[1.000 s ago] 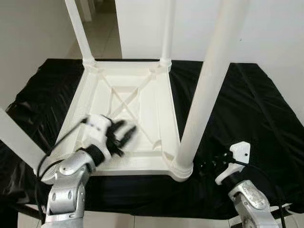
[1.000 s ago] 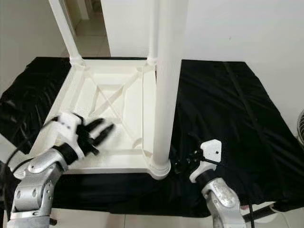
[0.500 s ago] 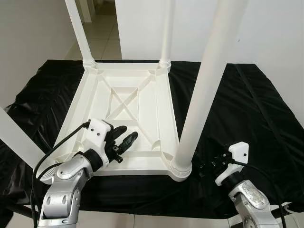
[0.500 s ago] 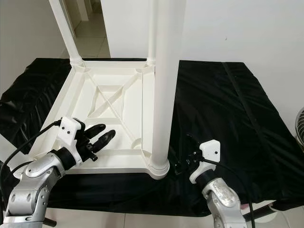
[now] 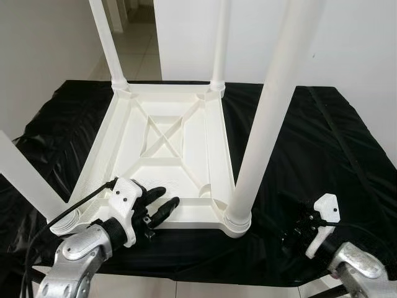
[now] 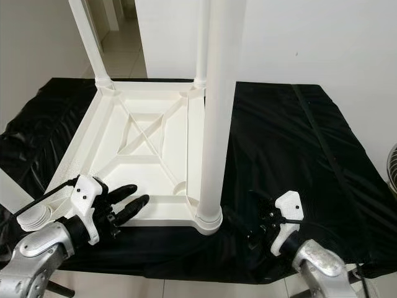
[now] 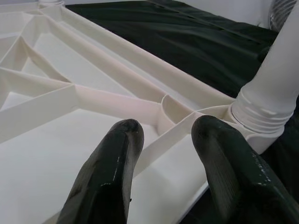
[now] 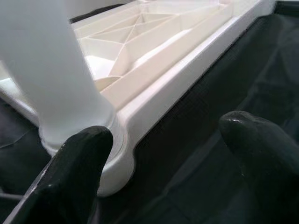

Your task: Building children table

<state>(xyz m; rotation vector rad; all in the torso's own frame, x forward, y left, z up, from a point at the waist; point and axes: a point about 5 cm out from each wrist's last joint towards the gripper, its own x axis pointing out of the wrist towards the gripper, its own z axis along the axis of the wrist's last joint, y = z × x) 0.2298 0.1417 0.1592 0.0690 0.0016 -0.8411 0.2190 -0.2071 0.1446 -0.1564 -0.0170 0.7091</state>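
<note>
A white plastic children's table (image 5: 99, 143) lies upside down on a black cloth (image 5: 316, 136). Its legs stand up at the far left (image 5: 107, 43), far right (image 5: 220, 37) and near right (image 5: 260, 124). The near left leg (image 5: 25, 180) slants out past the corner. My left gripper (image 5: 160, 200) is open over the table's near edge, holding nothing. In the left wrist view its fingertips (image 7: 126, 130) point at the ribbed underside. My right gripper (image 6: 257, 226) is open, low over the cloth just right of the near right leg's socket (image 8: 112, 154).
The cloth-covered surface ends close in front of me. A white wall (image 5: 347, 37) stands behind, with tiled floor (image 5: 139, 43) through an opening at the far left. A fan (image 6: 392, 171) sits at the right edge. A black cable (image 5: 80, 202) trails from my left wrist.
Both arms have drawn back toward me. The left gripper moved from over the table's underside to its near edge. The right gripper dropped lower and to the right.
</note>
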